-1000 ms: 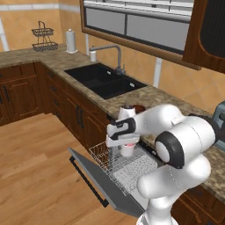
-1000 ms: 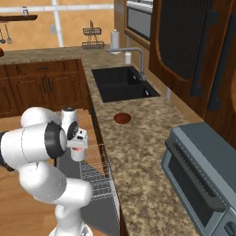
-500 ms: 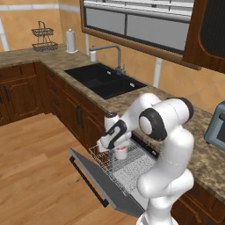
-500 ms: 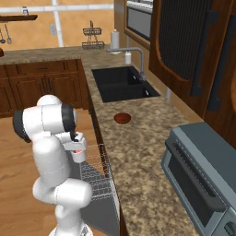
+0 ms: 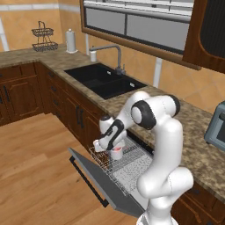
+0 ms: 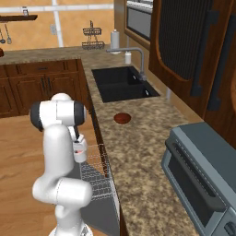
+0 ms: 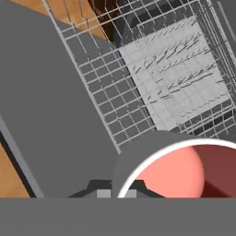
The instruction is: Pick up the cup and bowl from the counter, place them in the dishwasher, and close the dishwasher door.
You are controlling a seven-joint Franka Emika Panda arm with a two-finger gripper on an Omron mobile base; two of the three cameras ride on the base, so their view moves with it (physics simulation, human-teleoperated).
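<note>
The robot's pincer (image 5: 110,148) is clenched on the white cup (image 5: 117,152), holding it upright low over the white wire rack (image 5: 132,165) pulled out above the open dishwasher door (image 5: 94,176). The dark reddish-brown bowl (image 6: 122,118) sits on the granite counter (image 6: 138,152) near the black sink (image 6: 120,83). No readable writing shows.
</note>
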